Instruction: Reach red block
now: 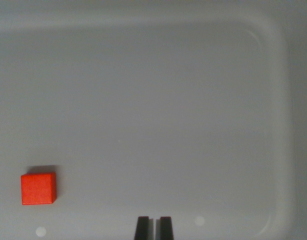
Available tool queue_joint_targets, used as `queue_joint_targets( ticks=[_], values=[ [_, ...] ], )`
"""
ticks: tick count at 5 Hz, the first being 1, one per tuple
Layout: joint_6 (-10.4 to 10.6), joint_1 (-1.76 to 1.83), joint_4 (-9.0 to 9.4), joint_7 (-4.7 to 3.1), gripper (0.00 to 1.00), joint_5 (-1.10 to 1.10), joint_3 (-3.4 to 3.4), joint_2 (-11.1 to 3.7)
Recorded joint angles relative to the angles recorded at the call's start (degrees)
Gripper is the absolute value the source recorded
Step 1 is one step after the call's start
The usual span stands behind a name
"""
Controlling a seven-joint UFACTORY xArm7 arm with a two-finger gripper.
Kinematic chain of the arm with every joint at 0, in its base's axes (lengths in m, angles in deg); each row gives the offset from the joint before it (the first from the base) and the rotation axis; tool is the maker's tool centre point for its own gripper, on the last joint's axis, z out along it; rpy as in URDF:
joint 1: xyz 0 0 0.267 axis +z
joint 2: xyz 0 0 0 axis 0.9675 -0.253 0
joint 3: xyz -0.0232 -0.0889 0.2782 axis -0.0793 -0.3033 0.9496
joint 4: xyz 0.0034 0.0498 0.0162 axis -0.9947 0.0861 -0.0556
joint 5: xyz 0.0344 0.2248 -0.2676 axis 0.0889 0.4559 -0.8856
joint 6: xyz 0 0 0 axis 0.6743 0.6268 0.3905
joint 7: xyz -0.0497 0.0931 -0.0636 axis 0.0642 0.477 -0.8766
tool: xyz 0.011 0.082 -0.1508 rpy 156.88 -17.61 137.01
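A small red cube-shaped block (38, 188) with a matte, evenly coloured top face lies flat on the floor of a shallow pale grey tray (273, 60) of smooth plastic-looking material. Taking the middle of the wrist view as the clock's centre, the block sits at about eight o'clock, low and near the wrist view's left edge. A thin dark shadow runs along its upper side. Its edges lie nearly square with the frame, and nothing touches it.

The dark gripper (154, 227) enters at six o'clock, at the bottom edge, only the ends of its two black fingers (142, 227) showing. The fingers stand upright and parallel, drawn close together with only a narrow pale slit between them, and they hold nothing. Seen from the gripper, the block lies at roughly nine to ten o'clock, well apart from the fingertips, with bare tray floor between them.

The tray's raised rim curves round at about one to two o'clock, where the rounded corner is plain to see, and runs down the wrist view's right side and across the top. Two faint pale round spots mark the floor near the bottom, one below the block at seven o'clock and one just right of the fingers at five o'clock.
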Motion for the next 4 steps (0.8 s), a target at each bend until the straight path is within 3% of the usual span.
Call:
queue_joint_targets(
  ticks=[3,4],
  values=[
    [1.14,0.22,0.86,0.11,0.00,0.00,0.23,-0.33],
    [2.63,0.52,1.97,0.26,0.00,0.01,0.54,-0.75]
  ],
)
